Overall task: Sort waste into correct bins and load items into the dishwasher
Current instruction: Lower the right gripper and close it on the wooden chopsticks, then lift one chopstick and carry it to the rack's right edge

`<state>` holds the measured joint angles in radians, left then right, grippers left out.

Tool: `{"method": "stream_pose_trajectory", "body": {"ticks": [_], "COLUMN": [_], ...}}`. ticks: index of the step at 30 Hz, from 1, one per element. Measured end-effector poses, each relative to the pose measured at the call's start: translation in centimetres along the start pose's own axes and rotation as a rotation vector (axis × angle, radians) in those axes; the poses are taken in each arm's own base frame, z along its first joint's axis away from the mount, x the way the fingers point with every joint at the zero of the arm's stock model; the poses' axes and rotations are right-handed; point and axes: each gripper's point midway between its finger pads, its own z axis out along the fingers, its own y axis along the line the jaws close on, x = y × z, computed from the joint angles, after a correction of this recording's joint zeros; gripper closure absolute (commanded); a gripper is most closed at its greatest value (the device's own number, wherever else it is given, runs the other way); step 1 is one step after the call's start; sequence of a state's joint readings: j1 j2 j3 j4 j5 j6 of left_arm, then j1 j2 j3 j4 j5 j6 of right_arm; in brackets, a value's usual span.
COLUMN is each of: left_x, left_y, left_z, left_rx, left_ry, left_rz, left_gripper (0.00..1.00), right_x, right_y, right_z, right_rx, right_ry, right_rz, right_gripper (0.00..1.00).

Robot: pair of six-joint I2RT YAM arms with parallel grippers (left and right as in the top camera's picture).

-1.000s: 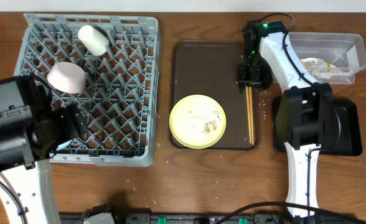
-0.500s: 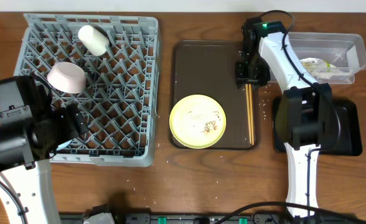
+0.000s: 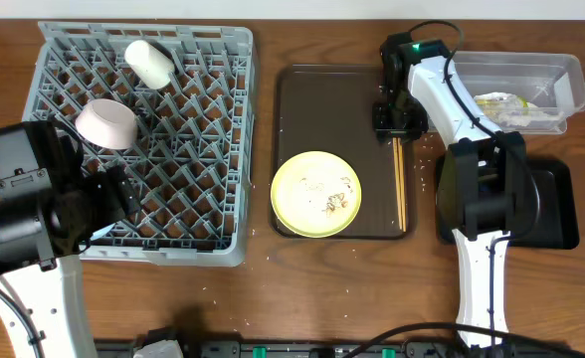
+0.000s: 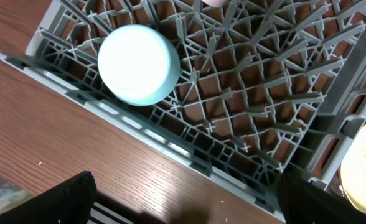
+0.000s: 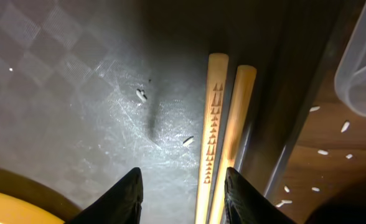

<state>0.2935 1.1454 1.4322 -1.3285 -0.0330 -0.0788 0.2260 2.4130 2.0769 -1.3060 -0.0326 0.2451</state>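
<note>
A grey dish rack (image 3: 193, 139) fills the upper left, holding a white cup (image 3: 149, 62) on its side and a white bowl (image 3: 106, 122). At centre, a dark brown serving tray (image 3: 322, 109) carries a pale yellow plate (image 3: 316, 193) and wooden chopsticks (image 3: 401, 194) along its right edge. The right gripper (image 3: 394, 117) is over their upper end. A clear tub (image 3: 571, 70) sits upper right, with a black tray (image 3: 561, 209) below it.

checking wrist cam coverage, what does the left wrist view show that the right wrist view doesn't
Left wrist only: the blue bowl in the rack. Right wrist only: the chopsticks on the brown tray, rice crumbs and a corner of the clear tub. Both: an edge of the yellow plate and some bare table.
</note>
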Motion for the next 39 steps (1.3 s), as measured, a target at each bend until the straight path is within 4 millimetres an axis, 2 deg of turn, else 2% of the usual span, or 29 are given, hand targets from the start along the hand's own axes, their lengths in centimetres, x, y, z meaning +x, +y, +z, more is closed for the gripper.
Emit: {"method": "stream_pose_trajectory", "body": {"ticks": [29,39], "left_x": [0.0,0.0], "left_y": [0.01,-0.01], "left_z": [0.0,0.0], "left_rx": [0.0,0.0], "left_ry": [0.0,0.0], "left_rz": [0.0,0.0], "left_gripper": [0.06,0.07], "right_x": [-0.59,-0.25], "right_y": [0.16,0.04], "right_z": [0.11,1.01], "right_rx": [-0.007,-0.004], "right_ry": [-0.024,-0.011], "right_rz": [0.025,0.025], "right_gripper": [0.6,0.61]}}
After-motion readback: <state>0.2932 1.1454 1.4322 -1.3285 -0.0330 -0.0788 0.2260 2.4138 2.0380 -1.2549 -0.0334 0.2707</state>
